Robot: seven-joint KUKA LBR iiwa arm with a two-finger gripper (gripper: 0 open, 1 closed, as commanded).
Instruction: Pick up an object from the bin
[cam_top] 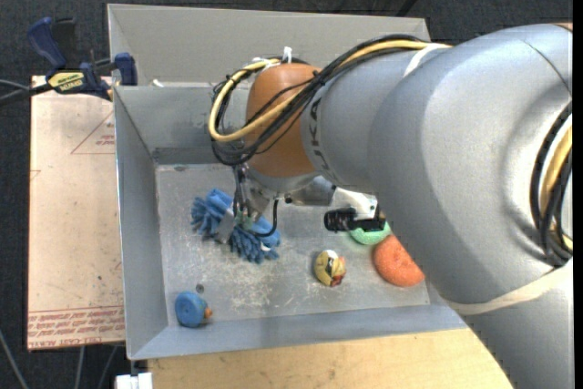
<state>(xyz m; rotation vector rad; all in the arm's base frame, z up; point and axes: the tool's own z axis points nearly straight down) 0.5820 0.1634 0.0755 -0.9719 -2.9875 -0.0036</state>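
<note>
My gripper (244, 216) reaches down into the left middle of the bin, its thin fingers set right on a blue frilly, tufted toy (233, 227). The toy lies on the bin floor, spreading to both sides of the fingertips. How the jaws stand is hidden by the toy's tufts and the wrist above. A small yellow ball with red marks (329, 268) rests on the floor to the right of the toy.
An orange rough-skinned ball (396, 263) and a green round thing behind a black part of my wrist lie at the right, under the arm. A blue round toy with a small orange bit (191, 310) sits in the near left corner.
</note>
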